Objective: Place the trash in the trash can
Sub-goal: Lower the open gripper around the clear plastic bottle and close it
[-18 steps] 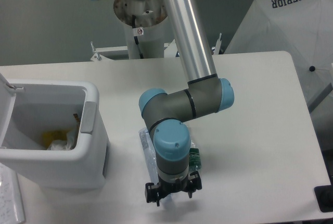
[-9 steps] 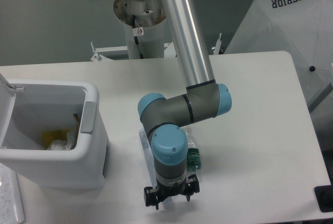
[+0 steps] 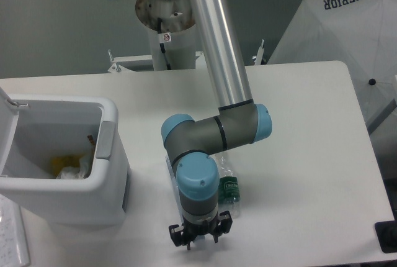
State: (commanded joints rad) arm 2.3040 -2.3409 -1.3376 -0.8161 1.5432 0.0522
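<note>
Down near the front of the white counter (image 3: 298,130), both clear plastic bottles (image 3: 228,183) lie under the arm, end effector (image 3: 193,237) state hard to tell, open-lidded boxy white trash can (image 3: 74,174) sitting just left.

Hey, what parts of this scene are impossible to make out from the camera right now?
- End effector: small and dark; open or shut is unclear.
- Longer bluish clear plastic bottle: mostly hidden under the arm's wrist.
- Shorter clear bottle with the dark green label: partly covered by the wrist.
- Boxy white plastic trash can: left side and lid cut off; contents too blurred to identify.
</note>
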